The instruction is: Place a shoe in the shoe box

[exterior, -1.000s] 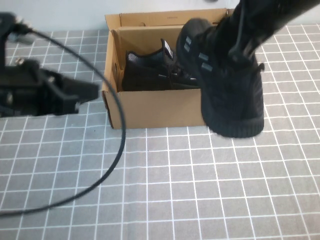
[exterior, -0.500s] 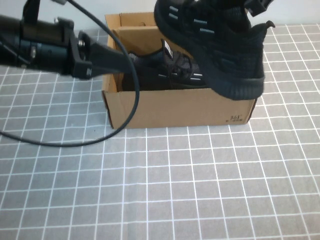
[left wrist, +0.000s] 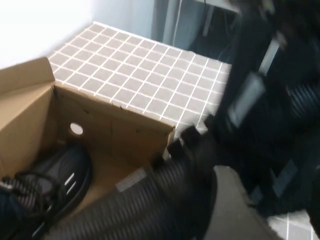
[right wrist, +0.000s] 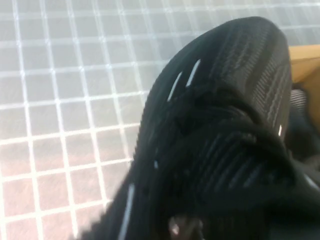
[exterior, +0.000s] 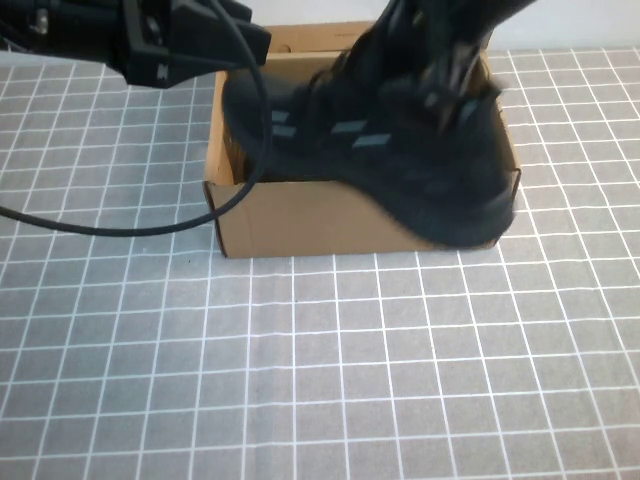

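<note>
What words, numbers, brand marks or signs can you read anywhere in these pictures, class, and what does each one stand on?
None can be read.
shoe box: no print shows on the visible cardboard front in the high view.
shoe: held over the box by the right gripper; only pale dashes on its side, no lettering.
second shoe: lies inside the box; no readable label.
left gripper: beside the box's left rear corner; carries no text.

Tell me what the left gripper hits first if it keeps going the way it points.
Probably the shoe that the right gripper carries over the shoe box; the left gripper points toward it, though depth is unclear.
</note>
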`<state>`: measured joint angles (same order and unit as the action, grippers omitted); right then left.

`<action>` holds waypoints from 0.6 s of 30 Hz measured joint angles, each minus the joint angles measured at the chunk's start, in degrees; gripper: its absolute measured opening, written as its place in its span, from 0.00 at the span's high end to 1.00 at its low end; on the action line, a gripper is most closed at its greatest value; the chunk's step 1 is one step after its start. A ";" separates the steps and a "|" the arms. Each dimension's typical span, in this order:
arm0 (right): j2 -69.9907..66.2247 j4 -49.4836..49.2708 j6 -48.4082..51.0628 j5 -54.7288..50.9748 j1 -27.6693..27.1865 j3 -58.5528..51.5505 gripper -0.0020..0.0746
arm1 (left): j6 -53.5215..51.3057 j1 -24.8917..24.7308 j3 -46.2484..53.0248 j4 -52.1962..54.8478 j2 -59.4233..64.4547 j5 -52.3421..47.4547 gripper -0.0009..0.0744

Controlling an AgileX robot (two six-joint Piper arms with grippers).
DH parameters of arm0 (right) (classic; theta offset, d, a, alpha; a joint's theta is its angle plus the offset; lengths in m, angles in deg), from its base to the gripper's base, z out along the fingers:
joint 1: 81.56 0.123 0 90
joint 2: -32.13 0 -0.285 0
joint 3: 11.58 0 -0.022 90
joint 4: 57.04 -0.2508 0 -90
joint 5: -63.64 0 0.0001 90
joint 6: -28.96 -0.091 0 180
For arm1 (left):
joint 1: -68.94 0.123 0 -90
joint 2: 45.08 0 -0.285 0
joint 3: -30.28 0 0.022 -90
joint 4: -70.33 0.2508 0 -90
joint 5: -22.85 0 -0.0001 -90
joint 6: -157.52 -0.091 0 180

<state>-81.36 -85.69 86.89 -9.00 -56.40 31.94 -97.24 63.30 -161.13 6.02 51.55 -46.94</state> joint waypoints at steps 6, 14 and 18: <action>0.66 6.51 -0.71 -0.23 6.83 -3.68 0.97 | -0.06 -1.78 -0.09 8.29 0.00 -0.05 0.59; 8.95 8.37 6.77 -0.09 7.50 -14.44 0.97 | -3.11 -10.21 -0.09 16.26 0.00 -0.54 0.49; 11.68 9.36 11.11 -0.09 7.50 -16.43 0.97 | -6.29 -12.55 -0.09 16.60 0.05 -0.54 0.43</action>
<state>-69.67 -76.33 98.00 -9.10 -48.90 15.51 -103.53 50.75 -161.22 22.61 51.60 -47.48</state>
